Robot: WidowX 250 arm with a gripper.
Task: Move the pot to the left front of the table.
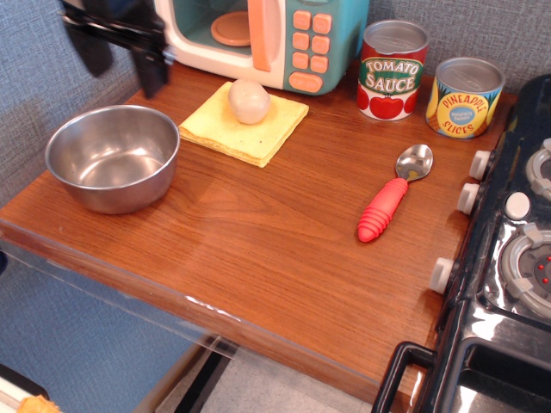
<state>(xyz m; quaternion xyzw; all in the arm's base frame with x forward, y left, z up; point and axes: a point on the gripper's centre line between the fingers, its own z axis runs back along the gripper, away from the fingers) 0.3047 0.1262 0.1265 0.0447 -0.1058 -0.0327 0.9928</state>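
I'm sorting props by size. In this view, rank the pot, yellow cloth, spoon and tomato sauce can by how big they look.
1. pot
2. yellow cloth, close to the pot, so unsure
3. tomato sauce can
4. spoon

Bright, even light falls from above. The brown wood-grain counter point(258, 249) carries a soft sheen, with glare along its front edge. The shiny round steel pot point(113, 158) shows bright reflections inside. The black gripper point(120, 52) is motion-blurred; everything else is sharp.
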